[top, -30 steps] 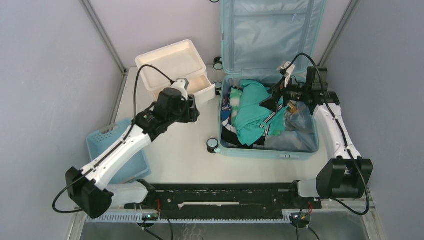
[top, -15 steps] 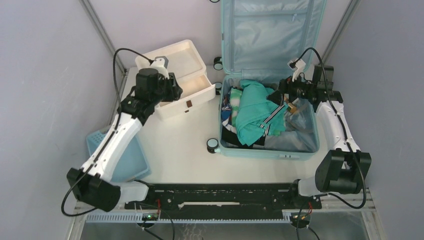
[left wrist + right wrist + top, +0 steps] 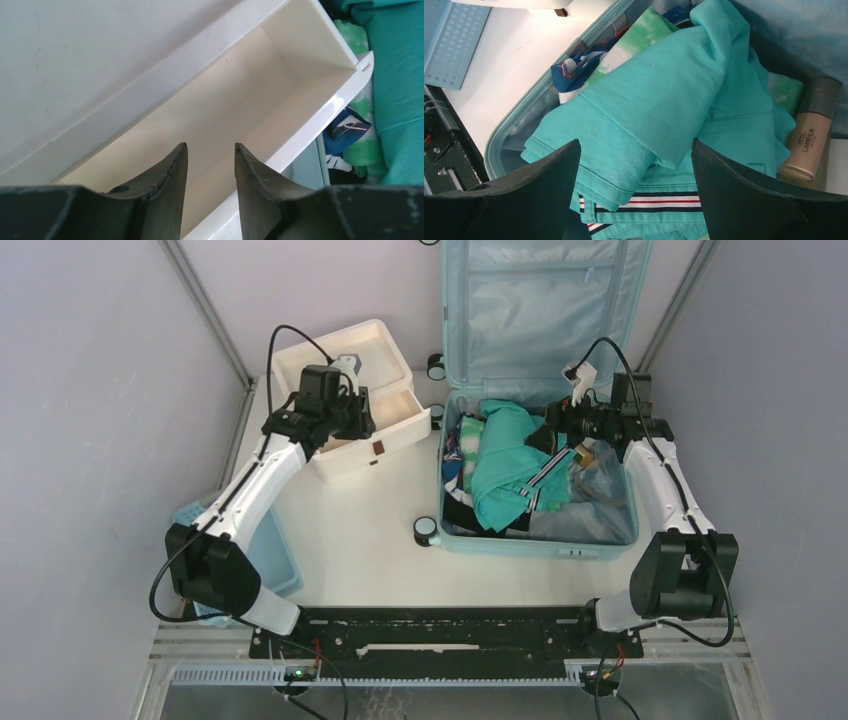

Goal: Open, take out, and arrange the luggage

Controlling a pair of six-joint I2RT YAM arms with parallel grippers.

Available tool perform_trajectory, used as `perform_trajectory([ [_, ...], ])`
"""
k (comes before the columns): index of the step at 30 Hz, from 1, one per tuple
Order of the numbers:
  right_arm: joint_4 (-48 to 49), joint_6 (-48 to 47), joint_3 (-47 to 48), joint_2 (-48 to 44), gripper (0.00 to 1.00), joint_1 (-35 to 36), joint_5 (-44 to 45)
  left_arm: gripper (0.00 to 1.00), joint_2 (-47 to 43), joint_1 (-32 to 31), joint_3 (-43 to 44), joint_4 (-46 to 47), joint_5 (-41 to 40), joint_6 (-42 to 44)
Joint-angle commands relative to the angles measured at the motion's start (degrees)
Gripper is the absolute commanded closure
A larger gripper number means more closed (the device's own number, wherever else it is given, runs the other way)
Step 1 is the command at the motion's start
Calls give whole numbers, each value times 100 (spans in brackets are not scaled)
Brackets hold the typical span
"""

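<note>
While luggage (image 3: 540, 302) open, teal shirt (image 3: 503, 465) tops contents; drawer (image 3: 396, 410) alongside.

Table: white, flat table (image 3: 350, 530), walled by pale grey panels on the left, right and far sides.
Right half: light-blue suitcase (image 3: 540, 545) lying open, its lower shell flat on the table, lid standing upright at the far edge.
Suitcase wheel: one black-and-white wheel (image 3: 426, 530) at the near left corner, touching the table.
Far left: white drawer unit (image 3: 345, 360), one drawer with a brown handle pulled out towards the near edge, just beside the suitcase.
Near left: blue basket (image 3: 282, 565) at the table's left edge, partly hidden, well apart from the suitcase.
Near edge: black rail (image 3: 440, 632) running across the width.
Middle: bare white surface between basket, drawer unit and suitcase.
</note>
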Motion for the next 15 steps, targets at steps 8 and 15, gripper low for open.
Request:
perform_trajectory([
  [8, 128, 52, 241, 53, 11, 176, 355, 55, -186, 33, 431, 102, 330, 72],
  [15, 395, 411, 257, 145, 13, -222, 1071, 56, -39, 41, 405, 36, 702, 188],
])
